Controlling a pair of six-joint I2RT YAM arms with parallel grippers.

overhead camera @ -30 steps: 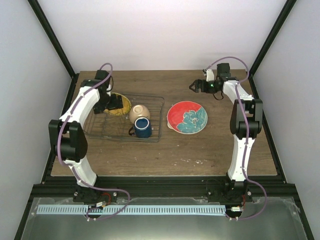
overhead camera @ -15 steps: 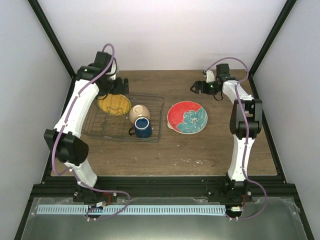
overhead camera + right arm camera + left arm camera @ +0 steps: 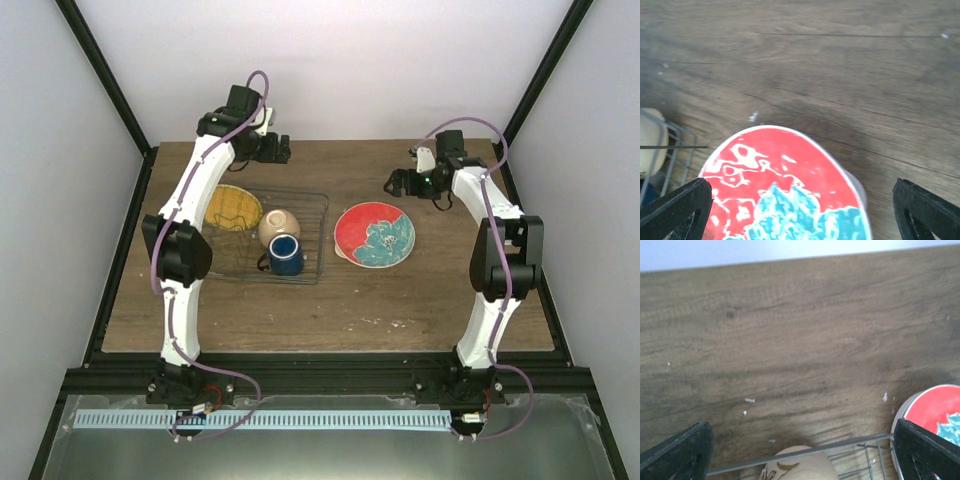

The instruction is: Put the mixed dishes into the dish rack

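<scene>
Red plate (image 3: 375, 235) lies on top of a pale dish just right of the rack (image 3: 300, 205), on the near side of the right gripper (image 3: 397, 183), whose fingers are spread wide and empty. Right arm is nearer. Left gripper (image 3: 280, 150), also spread and empty, hangs beyond the rack's far edge.

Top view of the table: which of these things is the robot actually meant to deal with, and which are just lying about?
Part of the job:
dish rack
yellow-orange plate, cream bowl and dark blue mug, all in it
red plate with teal flower, lying on a pale dish beside it

Just lying about:
small white specks
pale ribbed strip along the near edge
</scene>
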